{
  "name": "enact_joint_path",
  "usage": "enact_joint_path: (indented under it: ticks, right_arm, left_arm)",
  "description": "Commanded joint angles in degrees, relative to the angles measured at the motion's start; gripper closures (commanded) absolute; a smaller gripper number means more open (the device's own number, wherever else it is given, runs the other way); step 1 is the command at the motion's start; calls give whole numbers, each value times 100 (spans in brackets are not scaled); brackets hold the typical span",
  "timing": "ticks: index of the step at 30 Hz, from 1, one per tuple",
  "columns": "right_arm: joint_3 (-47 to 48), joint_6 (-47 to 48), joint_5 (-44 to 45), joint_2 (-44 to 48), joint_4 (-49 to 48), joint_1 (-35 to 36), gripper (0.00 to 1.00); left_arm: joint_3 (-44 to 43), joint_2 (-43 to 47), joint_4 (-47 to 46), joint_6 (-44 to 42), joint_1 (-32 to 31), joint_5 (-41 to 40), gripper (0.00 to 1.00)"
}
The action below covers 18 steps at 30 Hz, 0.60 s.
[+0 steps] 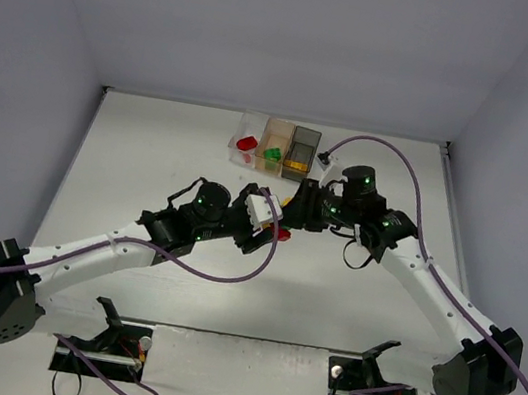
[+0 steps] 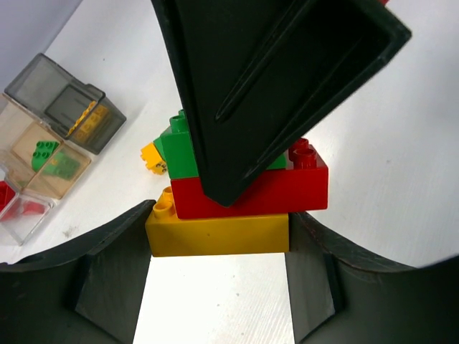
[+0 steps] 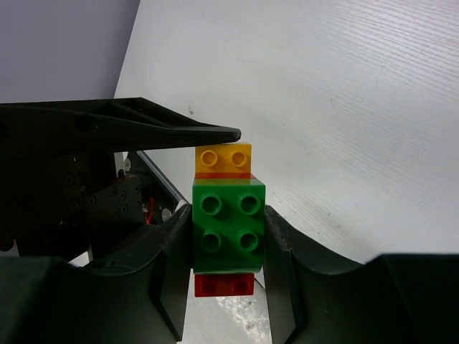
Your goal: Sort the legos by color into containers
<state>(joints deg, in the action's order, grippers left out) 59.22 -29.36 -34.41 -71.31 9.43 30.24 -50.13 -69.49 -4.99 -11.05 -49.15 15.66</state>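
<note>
A lego stack of a yellow brick (image 2: 215,234), a red brick (image 2: 272,190) and a green brick (image 3: 228,226) hangs between both grippers above the table. My left gripper (image 2: 221,231) is shut on the yellow brick. My right gripper (image 3: 228,229) is shut on the green brick, and its black finger (image 2: 272,79) covers much of the stack in the left wrist view. The grippers meet at mid-table (image 1: 286,216). At the back stand the clear container (image 1: 247,140) with red bricks, the orange-tinted container (image 1: 274,149) with green bricks and the smoky grey container (image 1: 303,152) with yellow bricks.
A small loose yellow brick (image 2: 151,158) lies on the table just behind the stack. The containers also show at the left of the left wrist view (image 2: 68,107). White walls close in the table on three sides. Purple cables loop beside both arms.
</note>
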Motion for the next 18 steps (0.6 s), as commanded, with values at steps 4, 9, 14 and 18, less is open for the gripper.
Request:
enact_joint_path:
  ticks: [4,9,14,18]
  right_arm:
    - [98,326,-4,398,-161,-861,100]
    - [195,493,-13,434,-12,-1081,100]
    - [283,686,477,504,242,-1099,100]
    - [239,844,1006,662,498,-1160,100]
  left_arm:
    - [-67,-204,86,77,230,271,70]
    - [-234,-486,78,68,423,464,71]
    - [-594,-933,-238,-64,563,166,71]
    - [-1445,-1706,-405,23,879,-45,71]
